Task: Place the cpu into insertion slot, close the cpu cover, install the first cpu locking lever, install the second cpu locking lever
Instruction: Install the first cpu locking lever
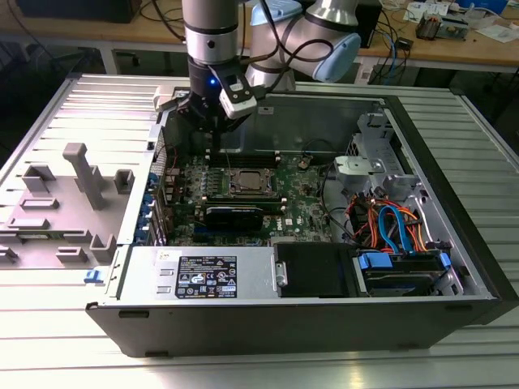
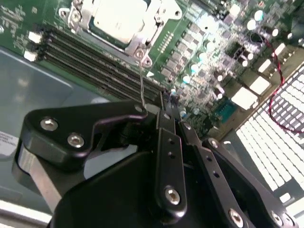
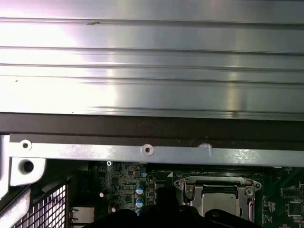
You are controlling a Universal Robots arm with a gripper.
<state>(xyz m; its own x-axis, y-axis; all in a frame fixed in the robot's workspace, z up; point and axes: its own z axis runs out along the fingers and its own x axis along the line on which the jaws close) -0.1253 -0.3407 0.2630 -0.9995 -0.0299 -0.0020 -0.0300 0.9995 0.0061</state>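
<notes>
cpu [image 2: 118, 19] sits in the insertion slot [image 2: 78, 21], silver top up. cpu cover [image 2: 159, 21] lies flat around it. All of this is just beyond the pincer tips. Thin wire locking lever [image 2: 141, 80] runs from the socket corner back to the pincer [image 2: 164, 110] and meets its edge near the tip; gripped or only touching, cannot tell. Pincer looks closed, fingers [image 2: 168, 142] drawn together. Arm [image 1: 212, 32] comes straight down from above, wrist vertical. It holds the pincer low inside the computer case [image 1: 454, 203], over the motherboard [image 2: 199, 52]. Memory slots [image 2: 95, 61] lie between the pincer and the socket. Case wall rim [image 3: 142, 151] is close behind the pincer, with the ribbed surface [image 3: 142, 57] past it. Vent grille [image 2: 280, 128] is off to one side. There is open room above the socket and the board beyond it.
</notes>
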